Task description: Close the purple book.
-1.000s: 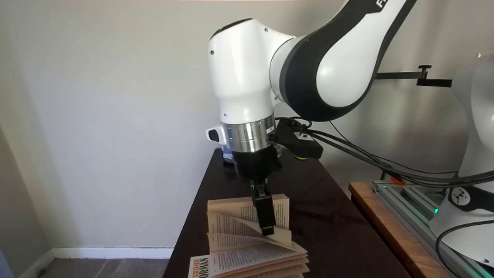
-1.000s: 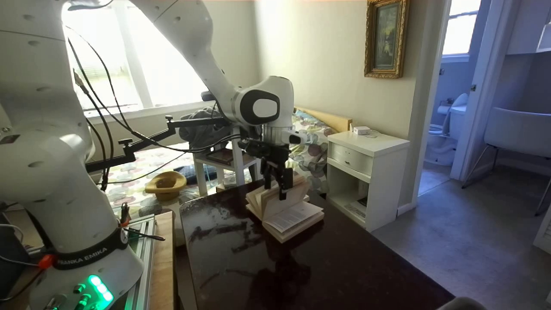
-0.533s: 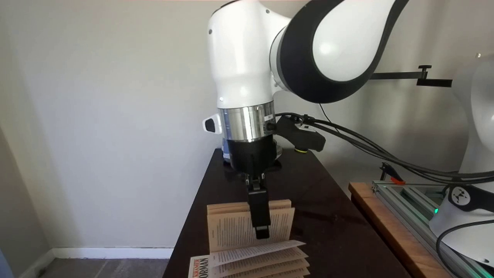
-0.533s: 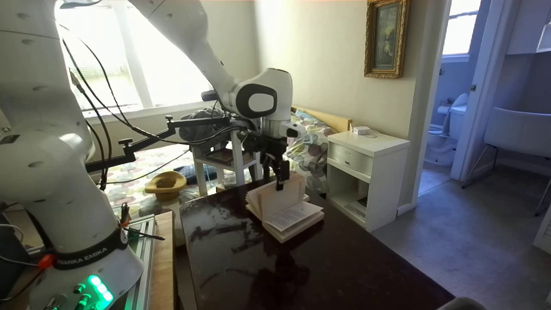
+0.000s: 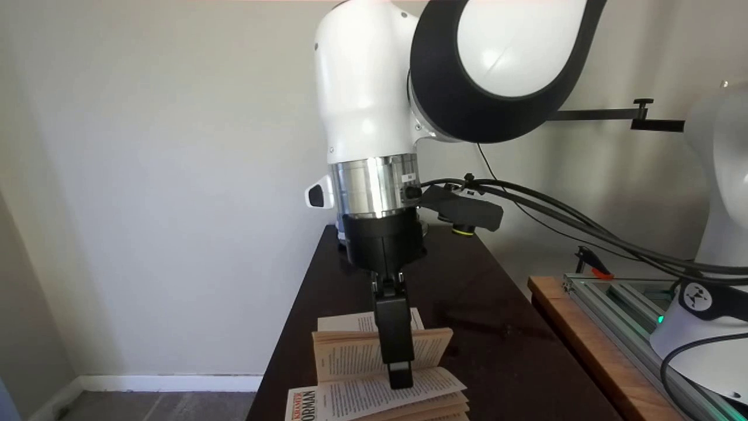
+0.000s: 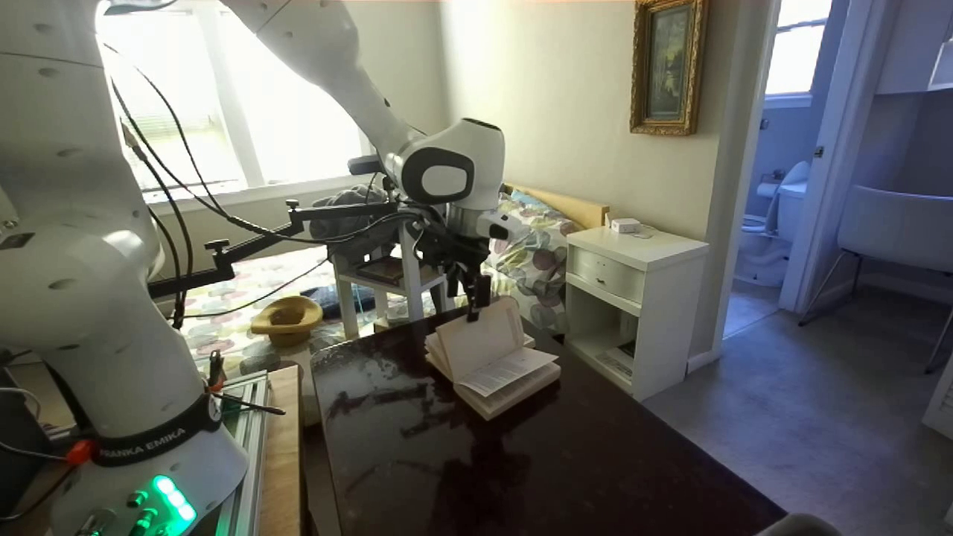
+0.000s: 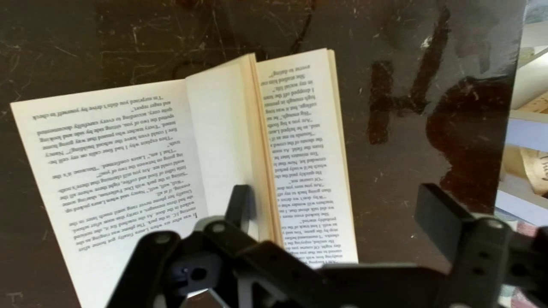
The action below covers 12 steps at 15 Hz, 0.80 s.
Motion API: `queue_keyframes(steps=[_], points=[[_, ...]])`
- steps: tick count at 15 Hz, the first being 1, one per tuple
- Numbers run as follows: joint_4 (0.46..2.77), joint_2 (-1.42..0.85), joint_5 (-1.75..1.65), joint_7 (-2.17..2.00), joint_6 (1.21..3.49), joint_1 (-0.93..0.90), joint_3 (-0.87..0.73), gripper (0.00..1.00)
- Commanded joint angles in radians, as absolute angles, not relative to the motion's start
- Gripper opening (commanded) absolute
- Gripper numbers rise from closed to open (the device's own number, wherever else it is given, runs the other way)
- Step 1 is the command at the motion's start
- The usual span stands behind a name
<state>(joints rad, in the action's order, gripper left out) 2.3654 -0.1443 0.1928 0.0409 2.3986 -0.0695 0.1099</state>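
The purple book (image 6: pixel 509 372) lies spread on the dark table, with cream printed pages showing and no purple cover in sight. A white strip (image 5: pixel 302 402) with red and black lettering shows at its side. A bundle of pages (image 7: pixel 222 128) stands up between the flat left page (image 7: pixel 115 171) and the flat right page (image 7: pixel 306 149). My gripper (image 7: pixel 336 192) is open over the book. Its left finger (image 7: pixel 238 205) stands against or very close to the bundle's left face; contact cannot be told. The right finger (image 7: pixel 441 218) hangs over the table beyond the right page.
The dark table (image 6: pixel 595 461) is narrow, with a bed and a white nightstand (image 6: pixel 640 298) beyond its far edge. A blue-grey thing (image 5: pixel 341 235), mostly hidden by my arm, sits at the table's end in an exterior view. Cables (image 5: pixel 561 222) trail from my wrist.
My gripper first rose, then moved across the book, its fingers staying open. The standing pages have swung over with it, and a flat page behind them now shows.
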Motion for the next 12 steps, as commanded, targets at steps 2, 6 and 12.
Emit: queue_keyframes(steps=[2,6,12], points=[[2.337,-0.19,0.265,0.102,2.398,-0.071,0.131,1.0],[2.325,-0.239,0.226,0.091,2.4,-0.08,0.137,1.0],[2.301,-0.315,0.208,0.092,2.389,-0.088,0.145,1.0]])
